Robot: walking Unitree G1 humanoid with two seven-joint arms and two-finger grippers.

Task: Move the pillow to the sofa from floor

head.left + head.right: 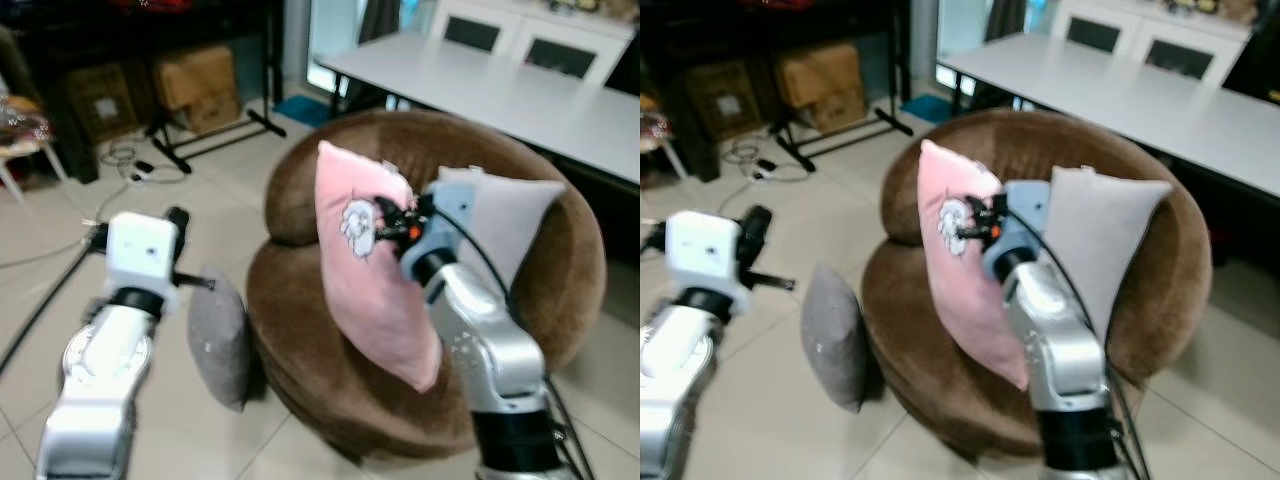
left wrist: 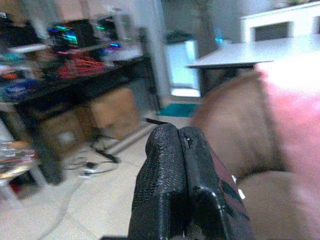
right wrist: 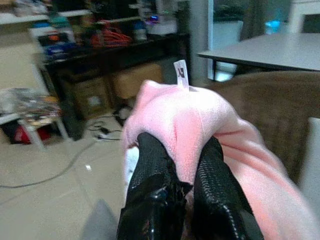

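Observation:
A pink pillow with a cartoon print stands on edge over the seat of the round brown sofa. My right gripper is shut on the pink pillow's upper side, pinching a fold of fabric. A dark grey pillow stands on the floor tiles, leaning against the sofa's left side. A pale grey pillow rests against the sofa's back. My left gripper is shut with nothing in it, held over the floor, up and to the left of the dark grey pillow.
A long white table stands behind the sofa. Cardboard boxes and a black stand's feet sit at the back left, with cables on the tiles. Open floor lies left of the sofa.

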